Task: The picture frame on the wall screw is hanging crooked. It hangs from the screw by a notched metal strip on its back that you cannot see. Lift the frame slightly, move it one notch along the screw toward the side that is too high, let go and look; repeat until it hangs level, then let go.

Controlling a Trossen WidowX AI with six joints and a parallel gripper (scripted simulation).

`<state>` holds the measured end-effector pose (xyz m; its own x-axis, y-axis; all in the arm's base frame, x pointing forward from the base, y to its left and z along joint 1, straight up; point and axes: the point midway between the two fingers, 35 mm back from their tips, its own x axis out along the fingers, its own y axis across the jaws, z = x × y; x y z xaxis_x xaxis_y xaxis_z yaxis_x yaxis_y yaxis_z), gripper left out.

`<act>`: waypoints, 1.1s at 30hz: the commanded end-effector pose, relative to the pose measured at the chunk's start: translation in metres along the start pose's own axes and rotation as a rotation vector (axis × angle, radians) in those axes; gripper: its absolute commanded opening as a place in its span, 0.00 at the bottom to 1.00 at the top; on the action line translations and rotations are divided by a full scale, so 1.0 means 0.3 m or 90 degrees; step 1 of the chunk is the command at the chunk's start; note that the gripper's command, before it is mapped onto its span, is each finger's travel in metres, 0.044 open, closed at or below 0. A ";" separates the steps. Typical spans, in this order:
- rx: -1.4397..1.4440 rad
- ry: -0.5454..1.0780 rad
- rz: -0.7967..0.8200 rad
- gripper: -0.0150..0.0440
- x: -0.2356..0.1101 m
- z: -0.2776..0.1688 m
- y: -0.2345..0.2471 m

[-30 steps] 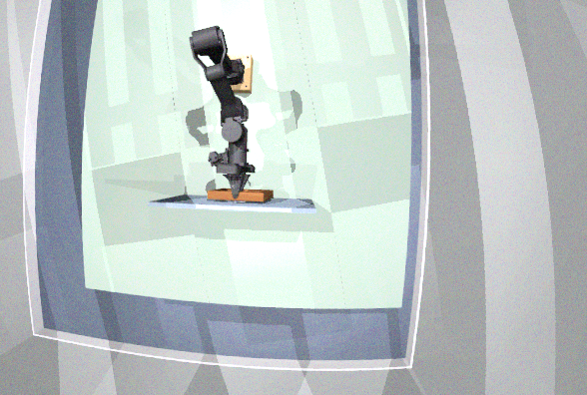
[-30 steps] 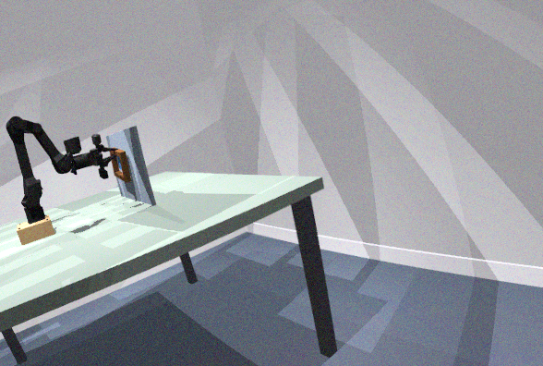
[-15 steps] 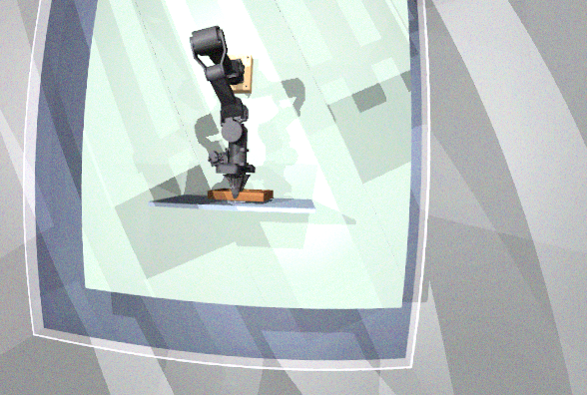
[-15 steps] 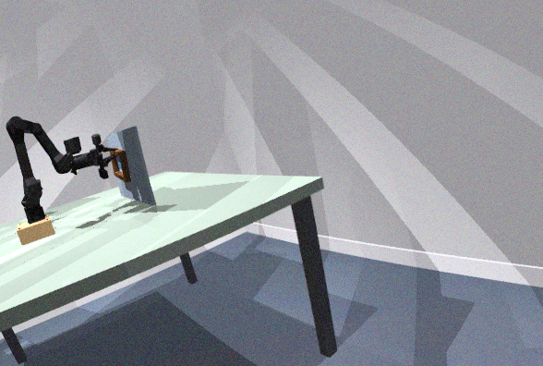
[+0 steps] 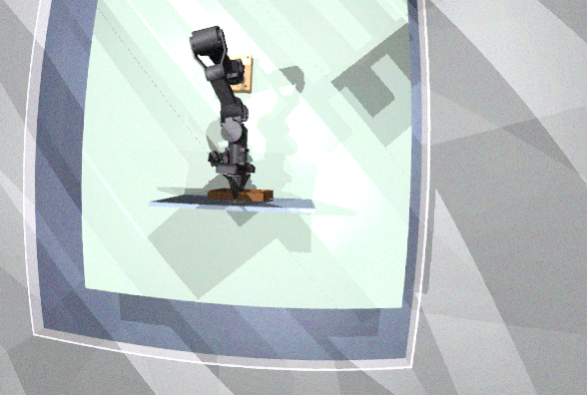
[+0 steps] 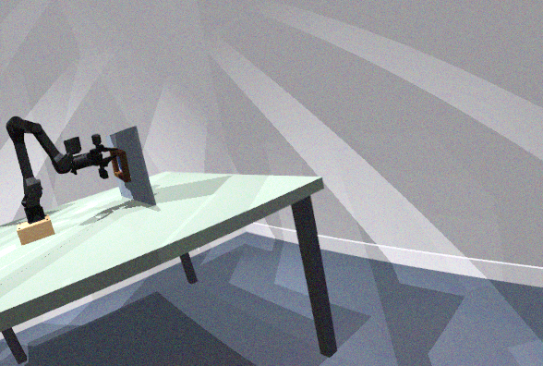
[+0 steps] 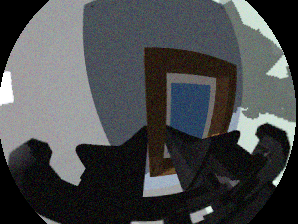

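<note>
The brown picture frame [image 5: 262, 196] [image 6: 125, 167] [image 7: 156, 85] has a pale inner border and a blue picture [image 7: 190, 105]. It is in front of the upright grey-blue wall panel [image 5: 299, 204] [image 6: 142, 170] [image 7: 115, 60]. My gripper [image 5: 237, 194] [image 6: 116, 153] [image 7: 154, 128] is shut on the frame's bar, the left one in the wrist view, with one dark finger on each side. The frame's top bar slopes down to the right in the wrist view, but that view is strongly curved, so I cannot tell its true tilt. The screw and the notched strip are hidden.
The panel stands on the pale green table [image 5: 349, 263] [image 6: 208, 216]. The arm's wooden base block [image 5: 247, 85] [image 6: 36, 231] is on the same table, on the gripper's side of the panel. Patchy shadows fall across the table and the panel.
</note>
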<state>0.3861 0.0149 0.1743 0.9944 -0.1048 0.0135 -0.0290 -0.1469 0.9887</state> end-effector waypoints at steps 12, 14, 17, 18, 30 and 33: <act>-0.001 0.003 0.007 0.25 0.002 -0.007 0.011; -0.001 0.003 0.007 0.25 0.002 -0.008 0.012; -0.001 0.003 0.007 0.25 0.002 -0.008 0.013; -0.001 0.003 0.007 0.25 0.002 -0.009 0.014; -0.001 0.003 0.007 0.25 0.002 -0.013 0.015; -0.001 0.003 0.007 0.25 0.002 -0.015 0.015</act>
<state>0.3859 0.0185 0.1740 0.9951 -0.0983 0.0094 -0.0239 -0.1465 0.9889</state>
